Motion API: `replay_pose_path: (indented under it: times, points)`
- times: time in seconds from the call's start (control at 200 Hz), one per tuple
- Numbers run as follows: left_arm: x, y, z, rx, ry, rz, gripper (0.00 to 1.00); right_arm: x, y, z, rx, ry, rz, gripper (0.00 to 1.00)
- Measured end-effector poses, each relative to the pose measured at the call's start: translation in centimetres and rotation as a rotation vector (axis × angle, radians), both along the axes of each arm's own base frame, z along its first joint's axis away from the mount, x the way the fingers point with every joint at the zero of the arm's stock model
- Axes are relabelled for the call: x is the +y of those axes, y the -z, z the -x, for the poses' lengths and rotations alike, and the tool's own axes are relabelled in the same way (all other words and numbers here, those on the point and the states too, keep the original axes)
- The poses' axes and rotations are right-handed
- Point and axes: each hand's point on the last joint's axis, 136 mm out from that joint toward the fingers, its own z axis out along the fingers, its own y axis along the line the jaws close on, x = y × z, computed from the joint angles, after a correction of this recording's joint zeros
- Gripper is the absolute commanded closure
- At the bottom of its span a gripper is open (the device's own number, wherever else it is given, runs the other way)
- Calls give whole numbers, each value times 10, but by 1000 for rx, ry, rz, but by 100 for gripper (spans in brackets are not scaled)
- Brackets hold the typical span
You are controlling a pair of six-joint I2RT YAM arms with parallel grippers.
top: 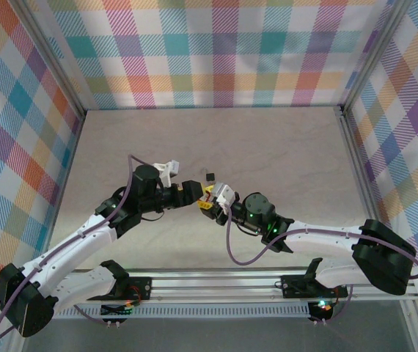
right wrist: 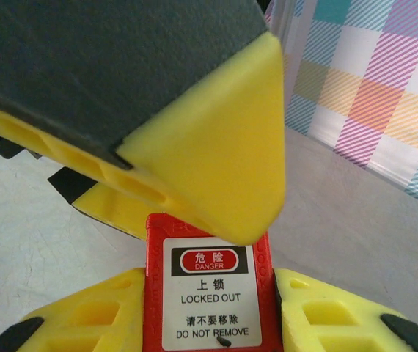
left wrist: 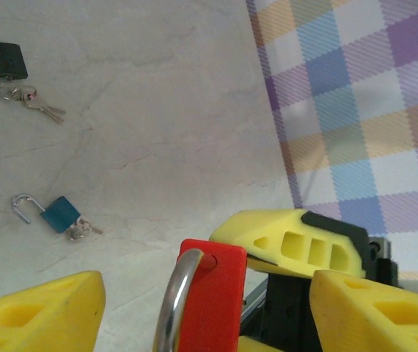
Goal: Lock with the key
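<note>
Red padlock [right wrist: 207, 293] clenched in right gripper [right wrist: 209, 323], left gripper [left wrist: 209, 290] agape; left-wrist view: blue padlock [left wrist: 62, 214].

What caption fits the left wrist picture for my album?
A red padlock up close, with a blue padlock, its loop open, and a black padlock lying on the table.

- red padlock [right wrist: 209, 293], white label with black lettering;
- blue padlock [left wrist: 61, 214];
- black padlock [left wrist: 1, 60];
- surface [top: 268, 147] pale beige, faintly veined;
- walls [top: 216, 51] pastel plaid
</note>
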Motion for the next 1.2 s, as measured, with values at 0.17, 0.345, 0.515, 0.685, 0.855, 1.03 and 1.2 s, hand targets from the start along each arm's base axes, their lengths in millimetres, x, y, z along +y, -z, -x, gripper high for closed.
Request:
replay_pose_path:
  times: [0.17, 0.345, 0.515, 0.685, 0.855, 1.03, 1.2]
  points:
    - [-2, 4, 2, 3, 25, -15, 43, 1, 0, 2, -2, -13, 1, 100]
    - [-6, 1, 6, -1, 59, 4, 49, 2, 0, 4, -1, -27, 0, 100]
    - [-8, 1, 8, -3, 80, 6, 60, 4, 1, 8, 6, -50, 0, 100]
    - [-7, 3, 8, -3, 78, 0, 66, 4, 1, 8, 11, -56, -2, 100]
    - [-6, 7, 9, 5, 78, -5, 73, 4, 2, 9, 26, -60, -1, 100]
    - [-7, 8, 9, 3, 80, -1, 89, 4, 3, 9, 43, -60, -4, 100]
    - [-7, 8, 8, -1, 80, 1, 100, 3, 4, 8, 48, -57, -4, 100]
